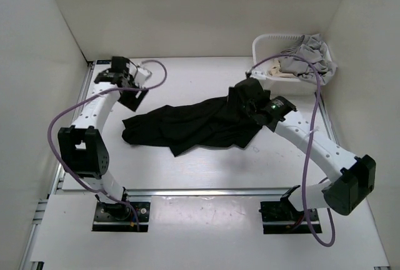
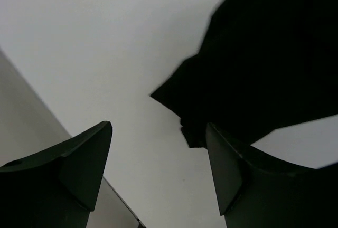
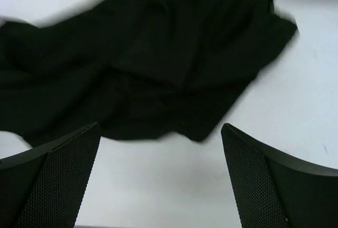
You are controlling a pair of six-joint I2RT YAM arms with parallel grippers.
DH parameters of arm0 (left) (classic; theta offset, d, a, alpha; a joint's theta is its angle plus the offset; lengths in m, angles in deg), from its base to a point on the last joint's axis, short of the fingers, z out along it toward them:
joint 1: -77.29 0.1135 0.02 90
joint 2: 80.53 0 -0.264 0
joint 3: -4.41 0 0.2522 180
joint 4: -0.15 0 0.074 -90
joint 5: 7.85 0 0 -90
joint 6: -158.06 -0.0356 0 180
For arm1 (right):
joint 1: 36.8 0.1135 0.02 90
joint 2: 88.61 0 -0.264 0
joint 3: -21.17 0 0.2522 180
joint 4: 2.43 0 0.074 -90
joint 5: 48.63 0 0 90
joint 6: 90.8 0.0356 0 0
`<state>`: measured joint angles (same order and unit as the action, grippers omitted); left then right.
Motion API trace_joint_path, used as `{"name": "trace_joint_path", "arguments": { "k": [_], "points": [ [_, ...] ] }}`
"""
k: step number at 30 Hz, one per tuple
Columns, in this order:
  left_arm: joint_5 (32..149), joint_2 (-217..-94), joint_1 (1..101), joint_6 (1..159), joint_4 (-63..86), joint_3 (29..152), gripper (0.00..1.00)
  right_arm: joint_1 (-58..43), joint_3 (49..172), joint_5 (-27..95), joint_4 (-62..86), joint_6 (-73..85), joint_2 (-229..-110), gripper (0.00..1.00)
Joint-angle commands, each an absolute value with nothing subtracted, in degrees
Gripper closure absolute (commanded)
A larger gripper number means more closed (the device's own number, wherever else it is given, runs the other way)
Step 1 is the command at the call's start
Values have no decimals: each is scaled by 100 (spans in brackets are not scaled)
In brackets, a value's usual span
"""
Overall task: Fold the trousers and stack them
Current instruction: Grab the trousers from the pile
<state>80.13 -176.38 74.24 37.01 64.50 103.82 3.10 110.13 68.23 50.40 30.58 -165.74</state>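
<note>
Trousers: I saw the black trousers [image 1: 194, 123] lying crumpled in a heap at the middle of the white counter [image 1: 187, 173], unfolded.
Left end effector: I had the left end effector [image 2: 158, 149] by the heap's left end, fingers spread and gripping nothing. A black corner showed just past one finger.
Right end effector: I had the right end effector [image 3: 161, 138] over the heap's right end, fingers wide apart with nothing between them.
Basket: the white basket [image 1: 259, 48] stood at the far right corner, holding a grey garment [image 1: 306, 54] and a beige cloth [image 1: 275, 69].

Matt black cloth trousers [image 1: 197, 123] on a smooth white table [image 1: 187, 79].
</note>
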Motion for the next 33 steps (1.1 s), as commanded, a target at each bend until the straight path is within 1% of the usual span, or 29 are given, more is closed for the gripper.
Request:
{"name": "trace_joint_path", "arguments": {
  "k": [1,2,3,5,6,7,8,10,11,13,14,17,18,19,20,21,22,23,25,26,27,28,29,30,32,33],
  "points": [
    [7619,-17694,7158,3352,6577,9729,19,22,10412,6678,5511,3602,-16254,1],
    [7557,-17695,7158,3352,6525,9588,19,-110,10175,6503,5380,3655,-16166,2],
    [7556,-17695,7158,3352,6376,9291,19,-407,9650,6041,5117,3760,-16009,5],
    [7495,-17695,7158,3300,6165,8990,19,-716,9173,5433,4853,3814,-16007,9],
    [7495,-17695,7158,3299,6094,8771,19,-1022,8814,5116,4747,3761,-16007,13],
    [7556,-17799,7158,3299,6032,8691,19,-1164,8662,4443,4467,3700,-16103,15],
    [7556,-17870,7158,3299,6032,8629,19,-1357,8513,4062,4230,3586,-16191,15],
    [7556,-18080,7158,3422,5866,8506,19,-1412,8319,3411,3564,3313,-16568,15],
    [7556,-18151,7158,3509,5813,8427,19,-1473,8318,3208,3463,3260,-16961,13],
    [7617,-18309,7158,3597,5812,8426,22,-1473,8318,3005,3113,3198,-17332,13],
    [7618,-18440,7158,3650,5812,8479,29,-1473,8370,2934,2937,3146,-17604,12],
    [7670,-18573,7158,3765,5812,8479,42,-1473,8484,2697,2409,3198,-17930,12],
    [7670,-18574,7158,3765,5812,8479,55,-1473,8555,2696,2338,3198,-18001,12],
    [7670,-18574,7158,3826,5812,8479,61,-1526,8555,2696,2337,3198,-18089,14],
    [7670,-18626,7158,3827,5812,8479,69,-1526,8651,2696,2451,3268,-18316,20],
    [7670,-18626,7158,3827,5812,8479,86,-1587,8713,2644,2521,3269,-18432,29],
    [7670,-18687,7210,3888,5812,8479,86,-1640,8713,2469,2522,3269,-18520,37],
    [7670,-18688,7211,3888,5812,8479,86,-1640,8713,2468,2522,3269,-18573,54],
    [7845,-18688,7351,4054,5751,8426,86,-1736,8713,2528,2626,3199,-18573,68],
    [7846,-18688,7525,4125,5751,8479,86,-1798,8931,2529,2845,3077,-18504,84],
    [7898,-18583,7710,4178,5751,8557,86,-1912,9333,2581,3308,2901,-18425,98],
    [7899,-18478,7816,4230,5751,8628,86,-1913,9337,2704,3313,2760,-18354,98],
    [7899,-18346,7921,4231,5751,8707,86,-1913,9616,2853,3600,2567,-18275,98],
    [7899,-17997,8036,4231,5751,8812,86,-1913,10280,2976,4177,2357,-18179,99],
    [7733,-17574,8221,4109,5751,9049,86,-1913,10986,3126,4734,1926,-17836,99],
    [7671,-17145,8378,4038,5803,9303,86,-1861,11294,3127,5198,1611,-17696,100]
  ]
}}
